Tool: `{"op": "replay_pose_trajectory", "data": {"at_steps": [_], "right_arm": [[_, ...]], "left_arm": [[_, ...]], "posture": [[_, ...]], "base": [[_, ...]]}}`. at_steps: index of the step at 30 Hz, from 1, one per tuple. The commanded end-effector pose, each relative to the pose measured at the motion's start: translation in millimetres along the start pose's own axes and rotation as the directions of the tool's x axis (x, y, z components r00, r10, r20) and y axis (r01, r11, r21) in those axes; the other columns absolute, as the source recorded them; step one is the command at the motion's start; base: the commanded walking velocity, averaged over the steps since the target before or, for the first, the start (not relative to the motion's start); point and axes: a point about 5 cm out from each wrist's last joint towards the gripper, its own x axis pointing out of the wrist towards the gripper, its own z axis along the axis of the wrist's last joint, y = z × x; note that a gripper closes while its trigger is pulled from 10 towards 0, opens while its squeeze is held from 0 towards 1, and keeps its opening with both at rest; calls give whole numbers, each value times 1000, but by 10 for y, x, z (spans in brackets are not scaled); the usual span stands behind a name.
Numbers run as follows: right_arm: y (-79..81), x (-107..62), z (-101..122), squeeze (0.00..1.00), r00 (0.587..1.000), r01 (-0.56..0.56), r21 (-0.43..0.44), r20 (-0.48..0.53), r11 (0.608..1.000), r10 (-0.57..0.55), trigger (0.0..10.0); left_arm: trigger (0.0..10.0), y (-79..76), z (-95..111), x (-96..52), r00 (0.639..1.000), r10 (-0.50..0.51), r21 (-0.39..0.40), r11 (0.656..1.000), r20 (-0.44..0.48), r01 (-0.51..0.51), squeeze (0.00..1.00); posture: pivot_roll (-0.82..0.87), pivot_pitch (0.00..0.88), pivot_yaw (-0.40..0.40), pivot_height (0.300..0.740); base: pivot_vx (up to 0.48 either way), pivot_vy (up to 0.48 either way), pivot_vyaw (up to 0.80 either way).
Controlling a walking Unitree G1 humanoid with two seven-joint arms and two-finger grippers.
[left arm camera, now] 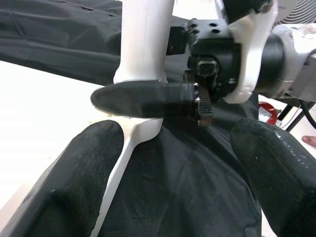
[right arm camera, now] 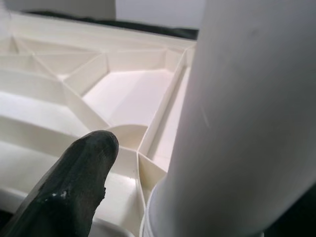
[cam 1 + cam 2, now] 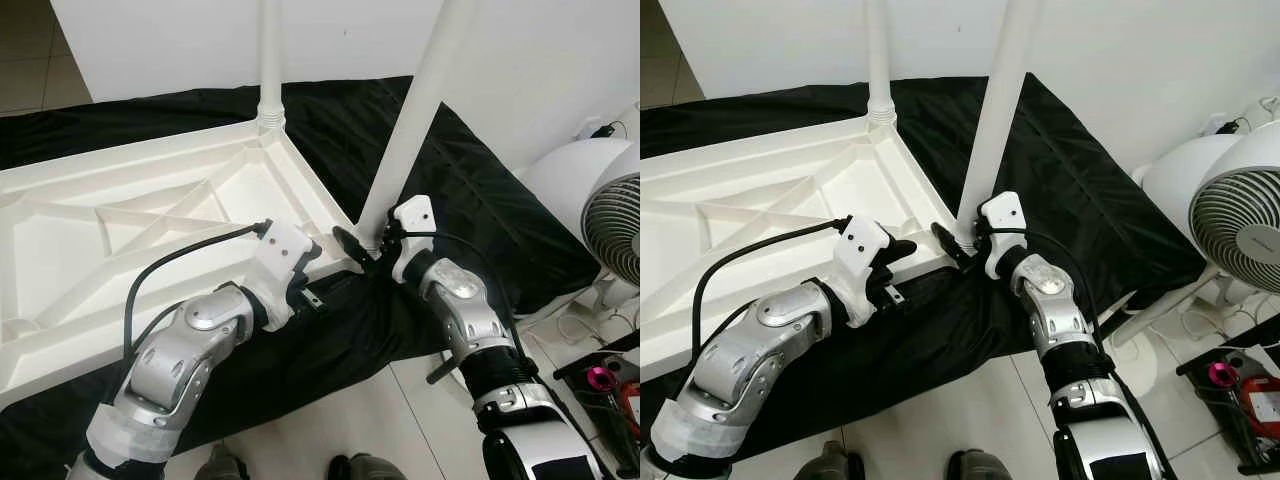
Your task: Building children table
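Note:
A white plastic table top [image 3: 120, 235] lies upside down on a black cloth [image 3: 480, 200], ribs facing up. Two white legs stand in its right-hand corners: a far leg [image 3: 270, 60] and a near leg [image 3: 410, 130]. My right gripper [image 3: 365, 243] is at the base of the near leg, open around it; one finger [image 1: 143, 98] lies across the leg's collar and the other is hidden behind the leg. In the right wrist view the leg [image 2: 247, 118] rises right beside a finger [image 2: 89, 163]. My left gripper [image 3: 312, 280] is open at the table's near edge, just left of that corner.
A white floor fan [image 3: 610, 220] stands to the right, with cables and a pink object [image 3: 600, 378] on the tiled floor beside it. A white wall [image 3: 150, 40] runs behind the table. Bare tiles lie in front of the cloth.

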Motion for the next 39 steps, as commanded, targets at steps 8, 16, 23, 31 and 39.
{"op": "replay_pose_trajectory", "data": {"at_steps": [8, 16, 23, 31, 39], "right_arm": [[-135, 45, 4, 0, 998, -44, -79, -53, 996, 40, 8745], [-203, -35, -128, 0, 996, 3, -14, -88, 1000, -4, 0], [-188, -43, -169, 0, 996, 13, 0, -87, 1000, -13, 157], [-60, 33, -183, 0, 992, 110, 81, -68, 991, -105, 10000], [165, 213, -43, 0, 916, 400, 171, -64, 900, -395, 10000]], "left_arm": [[10000, 11, 10, 24, 1000, 10, 8, 1000, -3, -10, 0], [10000, 30, 21, 12, 1000, 28, 0, 1000, 3, -28, 0], [10000, 35, 26, 11, 1000, 26, -2, 1000, 3, -26, 0], [10000, 36, 21, 5, 1000, 21, -2, 1000, -3, -21, 0], [10000, 30, 3, 2, 1000, 21, -7, 1000, -5, -21, 0]], "posture": [[-39, 67, -44, 740], [-43, 78, -43, 740], [-48, 85, -37, 740], [-52, 93, -36, 740], [-62, 90, -36, 740]], "base": [[0, 0, 0], [0, 0, 0], [0, 0, 0], [0, 0, 0], [0, 0, 0]]}}
